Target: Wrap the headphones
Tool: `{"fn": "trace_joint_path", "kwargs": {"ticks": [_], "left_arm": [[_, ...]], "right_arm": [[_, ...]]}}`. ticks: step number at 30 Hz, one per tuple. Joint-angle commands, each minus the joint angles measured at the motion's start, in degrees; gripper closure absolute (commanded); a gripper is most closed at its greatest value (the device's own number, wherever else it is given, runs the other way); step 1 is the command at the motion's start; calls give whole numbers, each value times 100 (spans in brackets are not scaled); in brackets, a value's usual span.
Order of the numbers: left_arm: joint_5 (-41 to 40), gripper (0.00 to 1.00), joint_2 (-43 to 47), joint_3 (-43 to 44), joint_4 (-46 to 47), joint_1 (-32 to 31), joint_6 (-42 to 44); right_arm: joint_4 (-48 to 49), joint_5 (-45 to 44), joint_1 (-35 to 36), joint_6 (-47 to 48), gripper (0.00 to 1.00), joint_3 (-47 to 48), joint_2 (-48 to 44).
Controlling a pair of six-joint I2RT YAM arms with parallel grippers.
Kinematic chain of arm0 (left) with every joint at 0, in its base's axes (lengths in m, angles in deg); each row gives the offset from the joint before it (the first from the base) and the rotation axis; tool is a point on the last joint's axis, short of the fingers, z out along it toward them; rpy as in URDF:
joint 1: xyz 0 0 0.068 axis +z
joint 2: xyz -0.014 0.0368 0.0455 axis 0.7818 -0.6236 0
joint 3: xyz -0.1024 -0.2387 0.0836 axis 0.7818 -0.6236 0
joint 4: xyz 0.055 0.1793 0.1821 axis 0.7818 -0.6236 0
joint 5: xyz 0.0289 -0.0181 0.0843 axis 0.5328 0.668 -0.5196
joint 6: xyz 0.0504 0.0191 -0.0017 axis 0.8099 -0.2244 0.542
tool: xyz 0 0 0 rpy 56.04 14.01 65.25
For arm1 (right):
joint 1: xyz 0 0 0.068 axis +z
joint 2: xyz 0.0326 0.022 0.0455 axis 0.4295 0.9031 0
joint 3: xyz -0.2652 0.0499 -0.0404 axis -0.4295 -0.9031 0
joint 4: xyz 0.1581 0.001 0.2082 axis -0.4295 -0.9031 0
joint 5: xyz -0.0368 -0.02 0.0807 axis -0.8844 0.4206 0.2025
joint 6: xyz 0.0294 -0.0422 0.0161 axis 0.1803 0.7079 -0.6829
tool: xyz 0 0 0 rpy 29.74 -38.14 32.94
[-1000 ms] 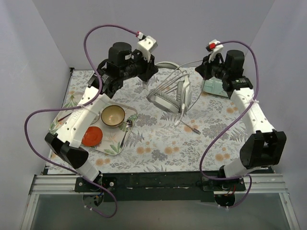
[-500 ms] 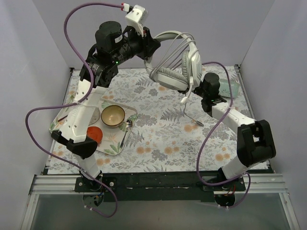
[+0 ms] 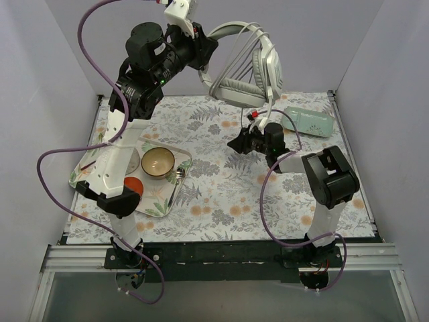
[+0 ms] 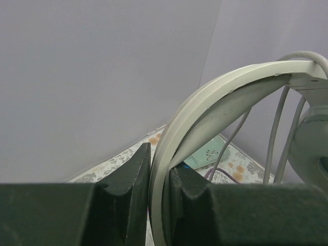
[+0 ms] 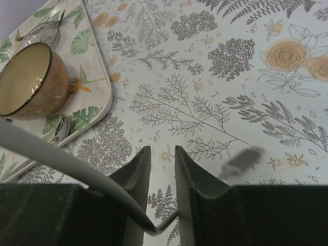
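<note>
- Since a second ago, the left arm has lifted the headphones (image 3: 234, 90) higher above the desk (image 3: 214, 201). The left fingers (image 4: 130, 174) pinch the headband (image 4: 205, 107), holding it high at the rear.
- Right fingers (image 5: 136, 174), now low beneath the earcups, stand slightly spread, with the cable (image 5: 61, 160) running loose between them.
- A few strands cross the headband and the tail dangles, so wrapping looks well under way.
</note>
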Motion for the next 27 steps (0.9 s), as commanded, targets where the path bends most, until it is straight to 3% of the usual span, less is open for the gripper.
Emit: {"fn": "trace_joint_path", "kwargs": {"ticks": [1,5,6,9,15,17,20,24,27], "left_arm": [[-200,100,234,237,416,17,-184],[-366,100,216,228,451,17,-350],[-410,100,216,228,451,25,-447],[-569,100,111,298,530,52,-816],[-569,100,-241,904,600,254,-1748],[-1067,100,-329,966,758,254,-1696],[-1674,100,-425,625,1363,254,-969],[-3097,100,-680,-236,3099,254,578],[-3433,100,-847,-966,4339,254,1756]], "right_arm": [[709,-90,81,-168,68,-16,228],[623,-239,151,-256,81,37,413],[500,-292,178,-265,89,81,448],[-290,-538,467,-142,98,475,589],[-2529,-1065,1179,376,99,1785,1028],[-2997,-1406,1390,647,99,2058,941],[-3683,-1793,1645,903,99,2112,617],[-4509,-2278,2278,1377,99,2111,150],[-4949,-2454,2637,1475,99,2111,-228]]}}
